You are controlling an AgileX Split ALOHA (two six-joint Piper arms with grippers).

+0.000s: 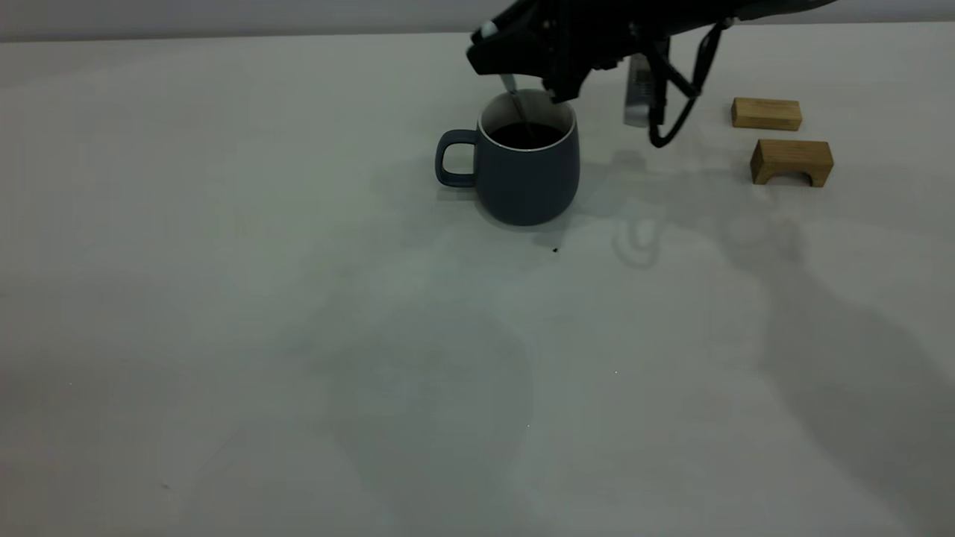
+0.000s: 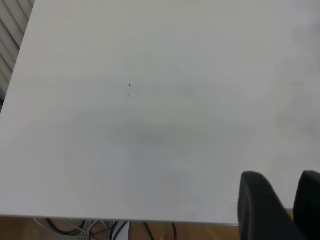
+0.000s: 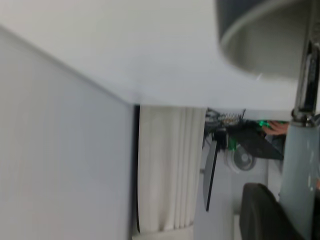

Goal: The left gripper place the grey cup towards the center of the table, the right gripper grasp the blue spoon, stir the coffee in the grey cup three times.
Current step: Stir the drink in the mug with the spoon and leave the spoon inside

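The grey cup [image 1: 522, 175] stands upright near the middle of the table [image 1: 298, 335], its handle pointing left, with dark coffee [image 1: 527, 135] inside. My right gripper [image 1: 522, 71] hovers just above the cup, shut on the blue spoon [image 1: 515, 95]. The spoon's metal neck slants down into the coffee. In the right wrist view the spoon's pale handle [image 3: 300, 165] sits beside one black finger [image 3: 260, 210], and the cup's rim [image 3: 235, 37] is close ahead. My left gripper [image 2: 286, 186] is parked over bare table near an edge, holding nothing, with only a thin slit between its fingers.
Two tan wooden blocks lie at the far right: a flat one [image 1: 766, 113] and an arched one [image 1: 791, 161]. A tiny dark speck [image 1: 554, 250] sits just in front of the cup. Cables [image 1: 671, 112] hang from the right arm beside the cup.
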